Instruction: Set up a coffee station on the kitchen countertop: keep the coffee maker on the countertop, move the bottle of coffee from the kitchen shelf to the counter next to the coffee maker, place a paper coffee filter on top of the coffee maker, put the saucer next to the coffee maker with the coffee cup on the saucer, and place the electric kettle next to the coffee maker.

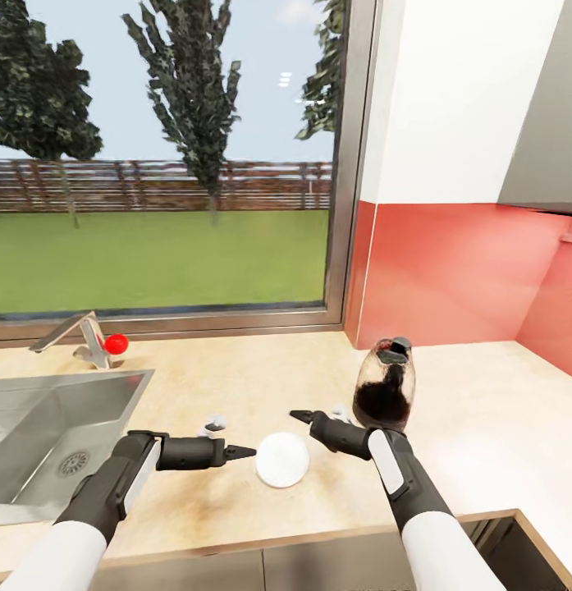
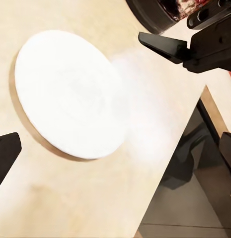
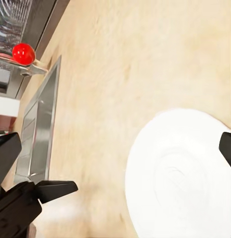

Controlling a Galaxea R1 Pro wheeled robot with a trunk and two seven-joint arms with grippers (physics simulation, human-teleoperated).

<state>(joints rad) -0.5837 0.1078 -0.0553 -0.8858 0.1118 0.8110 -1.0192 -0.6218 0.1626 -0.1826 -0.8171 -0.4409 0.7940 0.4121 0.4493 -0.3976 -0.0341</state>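
Observation:
The white saucer point(image 1: 281, 460) lies flat on the kitchen countertop point(image 1: 236, 377) near its front edge. My left gripper point(image 1: 230, 443) is open just left of it, fingers pointing at the disc; the saucer point(image 2: 70, 94) lies just ahead of the spread fingers point(image 2: 6, 153). My right gripper point(image 1: 314, 414) is open just behind and right of the saucer point(image 3: 182, 173), with nothing held. The electric kettle point(image 1: 385, 392), clear glass with a dark lower body, stands upright beside the right wrist. The coffee maker, bottle of coffee, paper coffee filter, coffee cup and kitchen shelf are out of view.
A steel sink point(image 1: 48, 443) is sunk into the counter at the left, with a faucet and red knob point(image 1: 116, 344) behind it. A window runs along the back. A red wall point(image 1: 458, 271) closes the right corner. The counter's front edge point(image 1: 318, 538) is close below the saucer.

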